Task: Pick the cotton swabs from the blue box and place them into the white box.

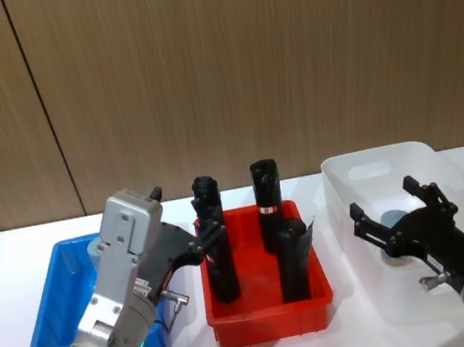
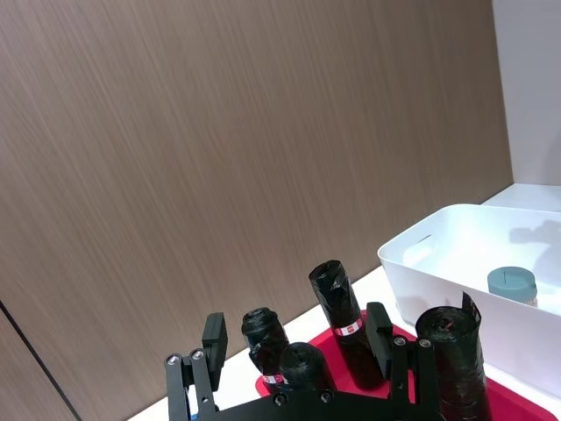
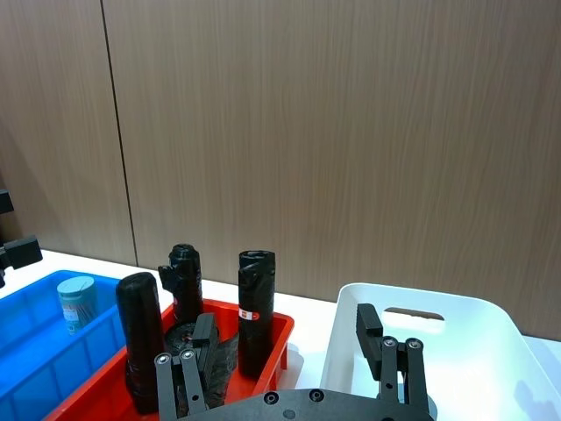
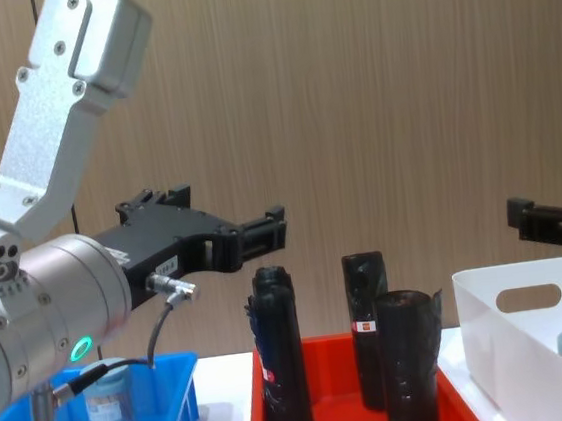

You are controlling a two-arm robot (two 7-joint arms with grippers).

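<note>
One cotton swabs tub (image 4: 110, 404) with a pale lid stands in the blue box (image 1: 50, 314), partly hidden behind my left arm in the head view. A second tub (image 2: 512, 285) sits inside the white box (image 1: 378, 160) on the right. My left gripper (image 1: 187, 217) hangs open and empty above the blue box's inner edge, its fingers pointing toward the red tray. My right gripper (image 1: 383, 199) is open and empty too, hovering over the white box just above the tub (image 1: 393, 223) there.
A red tray (image 1: 271, 317) stands between the two boxes and holds several tall black wrapped rolls (image 1: 268, 203) with red labels. A wood-panel wall runs behind the white table.
</note>
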